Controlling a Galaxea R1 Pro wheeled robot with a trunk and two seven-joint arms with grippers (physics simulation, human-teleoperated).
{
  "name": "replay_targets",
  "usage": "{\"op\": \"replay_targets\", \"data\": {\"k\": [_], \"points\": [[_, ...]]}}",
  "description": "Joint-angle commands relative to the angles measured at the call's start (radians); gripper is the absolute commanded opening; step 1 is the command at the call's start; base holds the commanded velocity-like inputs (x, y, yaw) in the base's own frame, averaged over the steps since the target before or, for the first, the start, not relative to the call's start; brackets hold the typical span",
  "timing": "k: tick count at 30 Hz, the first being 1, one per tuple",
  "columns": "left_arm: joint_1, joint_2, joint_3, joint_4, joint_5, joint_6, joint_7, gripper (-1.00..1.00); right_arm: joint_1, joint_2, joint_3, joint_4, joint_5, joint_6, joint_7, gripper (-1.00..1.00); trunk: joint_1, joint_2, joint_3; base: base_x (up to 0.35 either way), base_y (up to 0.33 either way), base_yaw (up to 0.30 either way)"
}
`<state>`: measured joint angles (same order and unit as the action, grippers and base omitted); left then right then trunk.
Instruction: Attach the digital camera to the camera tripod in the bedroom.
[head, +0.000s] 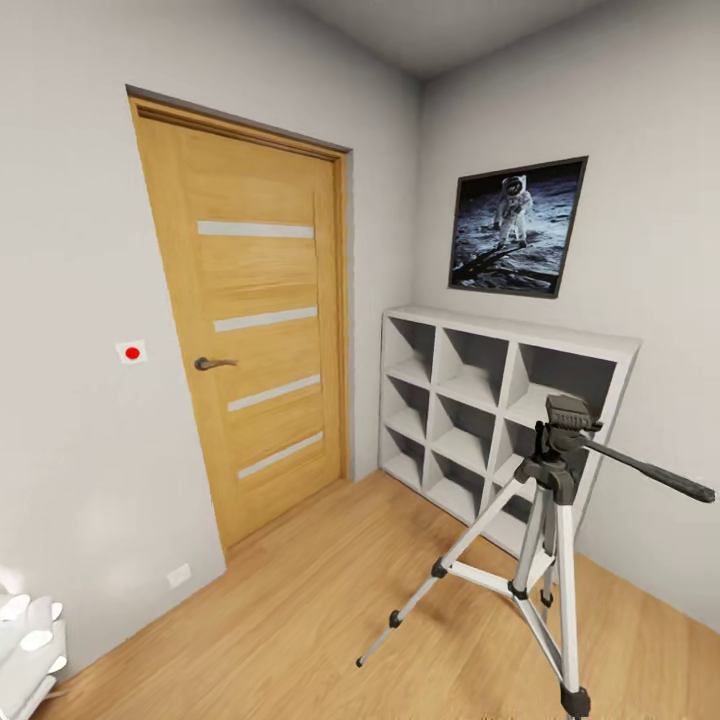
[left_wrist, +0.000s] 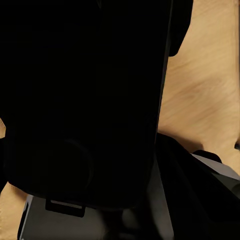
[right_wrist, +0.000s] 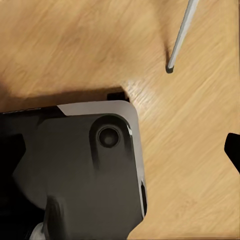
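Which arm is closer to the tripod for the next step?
Right, probably. The camera tripod stands toward the robot's right on the wood floor, and the right wrist view looks down at a tripod leg close by.

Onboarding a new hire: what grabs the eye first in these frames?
The tall silver-legged camera tripod with dark grey head stands on the light wood floor at lower right. Behind it sits a white cube shelf under a framed astronaut poster; the oak door with pale stripes stands left.

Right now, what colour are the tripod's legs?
Silver, with black joints and feet, on the camera tripod; the head view shows it best.
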<state>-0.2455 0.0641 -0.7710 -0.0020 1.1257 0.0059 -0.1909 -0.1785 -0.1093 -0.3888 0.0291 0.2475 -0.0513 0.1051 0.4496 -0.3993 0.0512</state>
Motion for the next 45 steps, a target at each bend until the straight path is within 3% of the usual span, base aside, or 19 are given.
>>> {"op": "replay_targets", "data": {"k": [1,45], "points": [[0.0,0.0,-0.008,0.0,0.009,0.0,-0.007,-1.0,-0.001,-0.001,-0.009,0.003,0.008,-0.005,0.001,1.0,0.0,-0.001,0.0,0.0,0.0,-0.295],[0.0,0.003,-0.005,-0.001,0.01,0.005,-0.007,-1.0,-0.001,-0.001,-0.009,0.003,0.006,-0.004,-0.004,1.0,0.0,-0.001,0.0,0.0,0.0,-0.295]]}}
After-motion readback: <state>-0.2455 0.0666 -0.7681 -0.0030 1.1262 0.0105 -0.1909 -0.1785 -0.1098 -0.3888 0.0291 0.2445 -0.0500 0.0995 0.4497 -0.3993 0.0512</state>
